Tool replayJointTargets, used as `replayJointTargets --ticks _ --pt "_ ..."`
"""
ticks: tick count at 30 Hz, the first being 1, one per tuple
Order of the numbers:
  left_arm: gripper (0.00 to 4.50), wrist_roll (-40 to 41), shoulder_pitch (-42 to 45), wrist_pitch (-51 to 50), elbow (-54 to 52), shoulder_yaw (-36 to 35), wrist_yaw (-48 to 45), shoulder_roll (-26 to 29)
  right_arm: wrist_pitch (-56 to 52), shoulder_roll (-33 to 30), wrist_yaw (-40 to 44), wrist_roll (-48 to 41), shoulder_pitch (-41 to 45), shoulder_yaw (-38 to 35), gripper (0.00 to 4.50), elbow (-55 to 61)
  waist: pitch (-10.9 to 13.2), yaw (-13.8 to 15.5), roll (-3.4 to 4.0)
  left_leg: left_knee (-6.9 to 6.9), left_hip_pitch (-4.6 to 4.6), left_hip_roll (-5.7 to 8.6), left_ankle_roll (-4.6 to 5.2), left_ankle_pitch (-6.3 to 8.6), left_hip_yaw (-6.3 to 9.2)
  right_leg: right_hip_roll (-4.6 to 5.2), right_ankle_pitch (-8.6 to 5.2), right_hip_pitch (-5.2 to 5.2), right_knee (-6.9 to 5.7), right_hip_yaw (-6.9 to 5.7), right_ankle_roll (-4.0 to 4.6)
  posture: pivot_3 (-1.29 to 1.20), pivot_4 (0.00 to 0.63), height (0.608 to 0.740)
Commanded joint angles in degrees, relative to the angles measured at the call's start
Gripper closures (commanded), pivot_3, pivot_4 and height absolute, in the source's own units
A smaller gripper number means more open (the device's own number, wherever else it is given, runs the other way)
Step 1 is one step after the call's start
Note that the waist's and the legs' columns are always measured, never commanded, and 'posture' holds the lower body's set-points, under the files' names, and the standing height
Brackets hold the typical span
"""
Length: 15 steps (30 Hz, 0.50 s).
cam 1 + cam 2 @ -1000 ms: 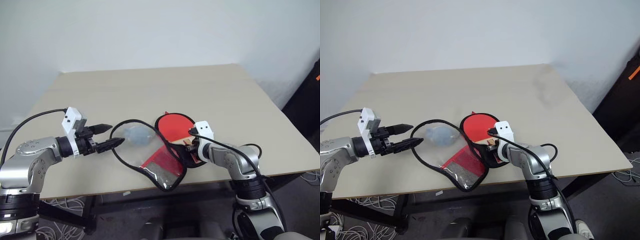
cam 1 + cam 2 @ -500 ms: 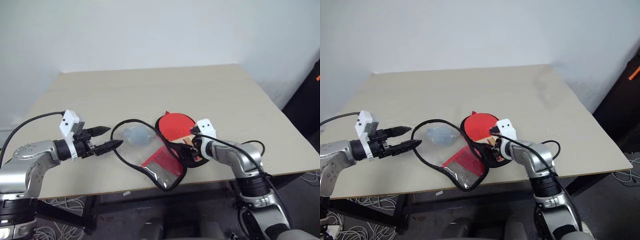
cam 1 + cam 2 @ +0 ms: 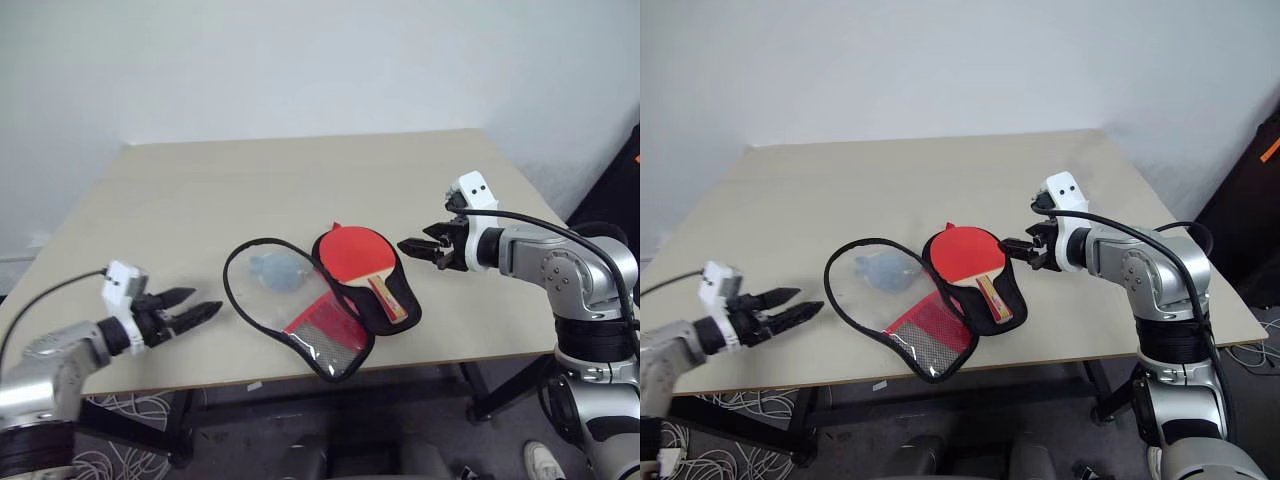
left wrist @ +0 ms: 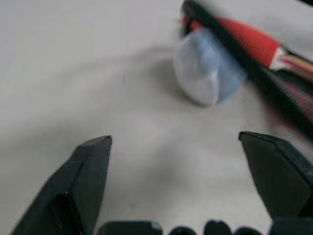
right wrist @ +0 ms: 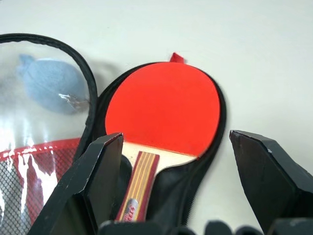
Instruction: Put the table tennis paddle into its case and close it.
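Two robot arms in silver-grey metal with rounded joint housings and black bands between segments. Each wrist carries a small white camera block (two dark dots on the right one). Thin black cables loop along both forearms. The left gripper (image 3: 192, 307) and right gripper (image 3: 415, 247) each have two tapered black fingers.

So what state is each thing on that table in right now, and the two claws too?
Paddle: lying flat on the black half of the case, red face up, nothing holding it.
Case: unzipped, spread open, clear flap folded out flat.
Grey-blue lump: sitting under the clear flap.
Left gripper: open, empty, off to the case's side.
Right gripper: open, empty, raised beside the paddle.
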<state>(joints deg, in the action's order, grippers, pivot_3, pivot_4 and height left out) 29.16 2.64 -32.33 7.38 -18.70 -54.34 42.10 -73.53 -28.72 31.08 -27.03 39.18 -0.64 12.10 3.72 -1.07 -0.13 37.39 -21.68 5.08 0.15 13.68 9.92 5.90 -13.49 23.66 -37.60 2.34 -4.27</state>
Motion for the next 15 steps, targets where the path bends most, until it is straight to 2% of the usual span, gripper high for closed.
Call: replayJointTargets --ticks 1,5,10,13,15 --pt "1.28 -0.36 2.12 1.34 -1.91 1.31 1.99 -2.02 0.81 0.47 -0.5 -0.77 1.24 -0.57 0.68 1.51 -0.01 -0.04 -0.02 0.02 -0.02 0.0 0.0 0.0 0.04 0.0 0.0 0.0 0.0 0.02 0.0 0.0 0.0 0.698" --pt "2.72 1.01 3.96 -0.62 -5.35 4.65 1.84 -4.59 0.12 1.39 -1.64 -0.76 0.85 -0.72 0.68 1.85 -0.01 -0.04 -0.02 0.02 -0.04 0.0 0.0 0.0 0.07 0.02 0.01 0.0 -0.01 0.06 0.0 0.0 0.0 0.698" --pt "4.47 6.81 6.17 -7.34 -13.94 7.91 -1.35 -4.53 0.61 0.51 -1.58 -0.43 0.85 -0.85 0.68 0.93 -0.01 -0.09 -0.02 0.02 -0.05 0.01 0.01 0.0 0.05 0.02 0.0 0.0 -0.02 0.08 0.0 0.0 0.0 0.698" --pt "4.47 8.05 10.64 -9.45 -16.7 11.33 -0.85 -6.5 1.29 -0.32 -1.3 0.03 0.96 -0.79 0.68 -0.19 0.0 -0.02 0.0 0.04 -0.02 0.01 0.01 0.0 0.05 0.01 0.01 -0.04 -0.02 0.07 0.0 0.0 0.0 0.698" --pt "4.47 5.6 15.37 -8.51 -15.92 15.43 1.07 -9.84 2.22 -1.04 -0.97 0.42 1.13 -0.77 0.68 -1.59 0.0 0.27 -0.01 0.17 -0.03 0.09 0.01 -0.01 0.01 0.01 0.0 -0.16 -0.01 -0.07 0.0 0.0 0.0 0.698"
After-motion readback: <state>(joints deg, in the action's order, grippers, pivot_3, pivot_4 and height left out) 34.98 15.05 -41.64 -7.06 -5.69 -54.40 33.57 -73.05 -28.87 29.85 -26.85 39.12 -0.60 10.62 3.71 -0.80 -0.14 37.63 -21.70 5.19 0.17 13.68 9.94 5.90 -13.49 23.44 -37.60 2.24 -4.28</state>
